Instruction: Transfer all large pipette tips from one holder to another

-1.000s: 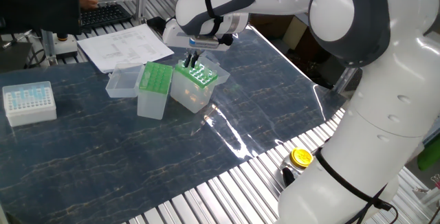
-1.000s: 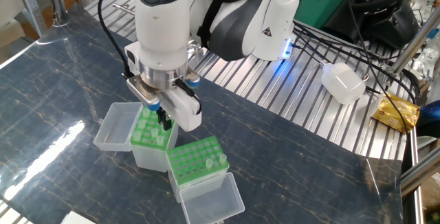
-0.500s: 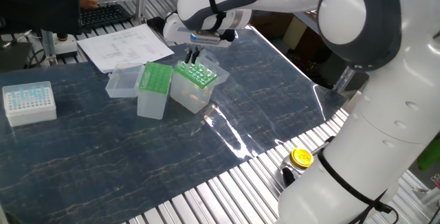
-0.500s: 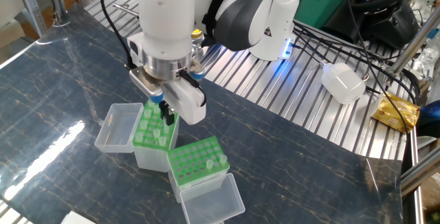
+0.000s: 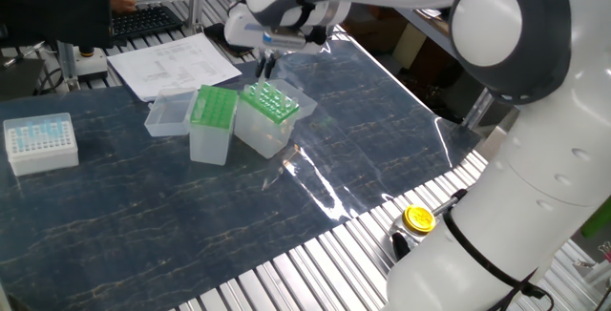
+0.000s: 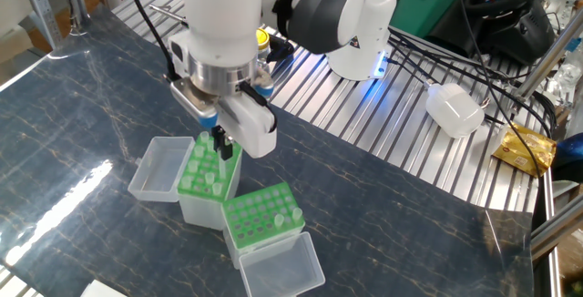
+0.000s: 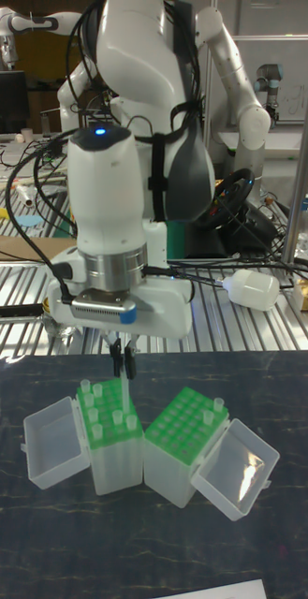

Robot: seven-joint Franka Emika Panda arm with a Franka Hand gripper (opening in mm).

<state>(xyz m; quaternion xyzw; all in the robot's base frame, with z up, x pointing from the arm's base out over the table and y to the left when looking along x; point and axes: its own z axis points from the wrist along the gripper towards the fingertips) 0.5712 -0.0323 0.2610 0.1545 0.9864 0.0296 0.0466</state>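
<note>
The wider holder (image 5: 263, 130) (image 6: 205, 204) (image 7: 111, 459) carries several large pipette tips (image 6: 208, 180) (image 7: 95, 412) upright in its green grid. My gripper (image 5: 268, 66) (image 6: 219, 144) (image 7: 123, 363) hangs a short way above it, fingers close together on what looks like one thin pale tip pointing down. Beside it stands the narrower, taller holder (image 5: 212, 130) (image 6: 260, 226) (image 7: 182, 449). One or two tips (image 6: 295, 213) (image 7: 212, 405) stand at the far edge of its green rack.
Each holder's clear lid lies open beside it (image 6: 155, 165) (image 6: 282, 265). A white box of pale-blue tips (image 5: 40, 141) sits far left, papers (image 5: 172, 63) lie behind, and a yellow round object (image 5: 418, 218) rests on the metal rollers by the arm's base.
My gripper has risen straight up from the top of the wider holder. The holders and lids have not moved.
</note>
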